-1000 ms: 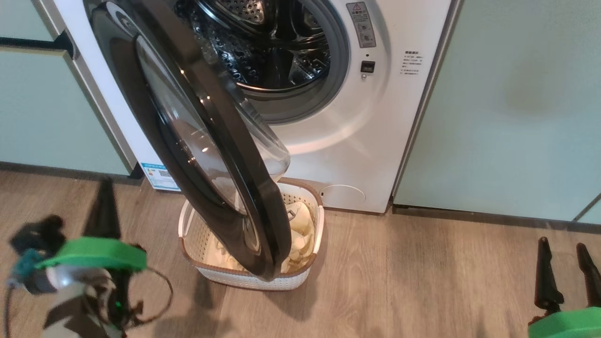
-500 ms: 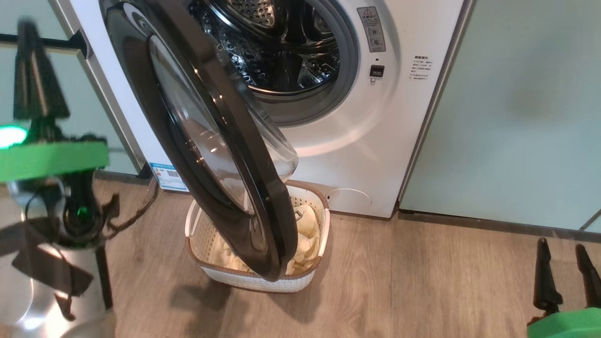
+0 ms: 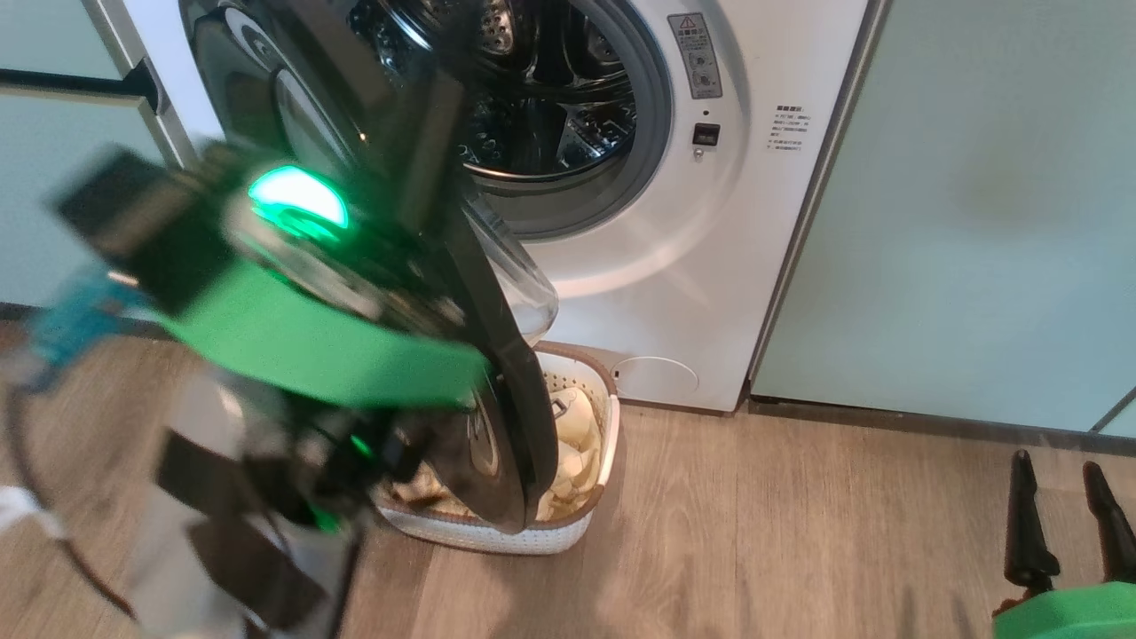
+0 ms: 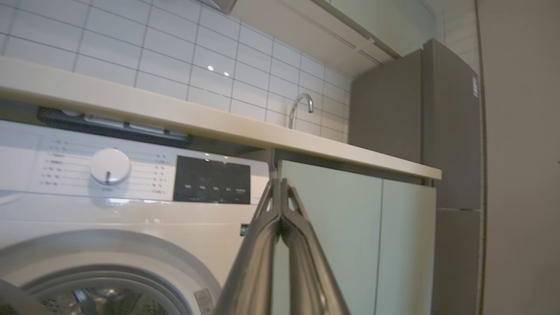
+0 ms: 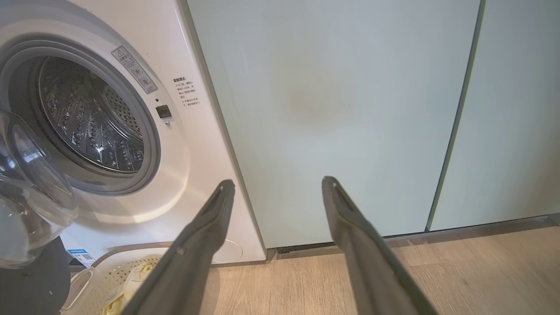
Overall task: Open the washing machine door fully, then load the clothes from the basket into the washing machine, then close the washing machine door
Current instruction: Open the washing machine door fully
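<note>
1. Your left pincer (image 4: 280, 183) is clenched, with its two fingers pressed flat together and nothing between them.
2. It points at the top of the washing machine (image 4: 131, 210). The dial and display lie to its left, and a pale green cabinet (image 4: 350, 227) is just to its right.
3. In the head view the left arm (image 3: 311, 337) is a blur in front of the washing machine door (image 3: 510, 390). You cannot tell whether it touches it.
4. The door stands partly open, swung out over the basket (image 3: 568, 532).
5. Your right pincer (image 5: 278, 183) is released, its fingers wide apart and empty, low over the wooden floor (image 5: 437, 271).
6. From that pincer, the drum (image 5: 87, 118) lies up and to the left. The basket sits at the lower left, under the door's glass bowl (image 5: 30, 183).
7. The clothes (image 3: 572, 435) lie in the basket, well apart from the right pincer.
</note>
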`<state>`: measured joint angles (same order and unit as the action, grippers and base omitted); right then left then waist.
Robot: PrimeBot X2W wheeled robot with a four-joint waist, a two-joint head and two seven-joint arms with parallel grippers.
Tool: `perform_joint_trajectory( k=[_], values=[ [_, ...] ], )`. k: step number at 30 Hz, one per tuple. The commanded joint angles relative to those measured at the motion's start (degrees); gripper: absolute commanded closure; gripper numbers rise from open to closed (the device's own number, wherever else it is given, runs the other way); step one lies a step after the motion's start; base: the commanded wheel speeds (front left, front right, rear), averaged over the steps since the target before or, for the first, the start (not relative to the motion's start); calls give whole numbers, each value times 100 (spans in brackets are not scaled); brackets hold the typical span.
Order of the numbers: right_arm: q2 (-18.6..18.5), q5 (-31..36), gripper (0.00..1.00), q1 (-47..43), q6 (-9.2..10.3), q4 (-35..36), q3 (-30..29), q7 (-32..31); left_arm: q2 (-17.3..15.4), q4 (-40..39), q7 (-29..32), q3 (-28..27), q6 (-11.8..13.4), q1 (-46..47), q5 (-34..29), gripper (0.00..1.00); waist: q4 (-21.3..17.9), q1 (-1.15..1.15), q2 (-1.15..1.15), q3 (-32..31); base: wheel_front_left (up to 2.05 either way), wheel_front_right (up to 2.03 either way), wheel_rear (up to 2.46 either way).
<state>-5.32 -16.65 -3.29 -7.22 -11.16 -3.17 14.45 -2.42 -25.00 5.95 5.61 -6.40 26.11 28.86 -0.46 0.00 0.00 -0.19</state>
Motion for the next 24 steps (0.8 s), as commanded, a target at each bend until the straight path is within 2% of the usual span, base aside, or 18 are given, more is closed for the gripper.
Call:
perform_joint_trajectory(
  k=[1,8,15,24],
  values=[
    [-100,-11,0,113,-26,170,121,55,-74,-232,134,124,-9,-86,48,100,6,0,0,3,0,0,0],
    [-108,-4,0,113,-26,188,87,55,-80,-123,333,1208,-40,-616,-157,100,61,0,0,21,0,0,0],
    [-127,-5,0,118,-26,191,90,55,-158,116,318,1787,-68,-837,-305,100,102,0,0,22,0,0,0],
    [-171,-23,0,142,-26,179,128,55,-511,608,270,2506,-96,-1039,-416,100,71,0,0,33,0,0,0]
  ],
)
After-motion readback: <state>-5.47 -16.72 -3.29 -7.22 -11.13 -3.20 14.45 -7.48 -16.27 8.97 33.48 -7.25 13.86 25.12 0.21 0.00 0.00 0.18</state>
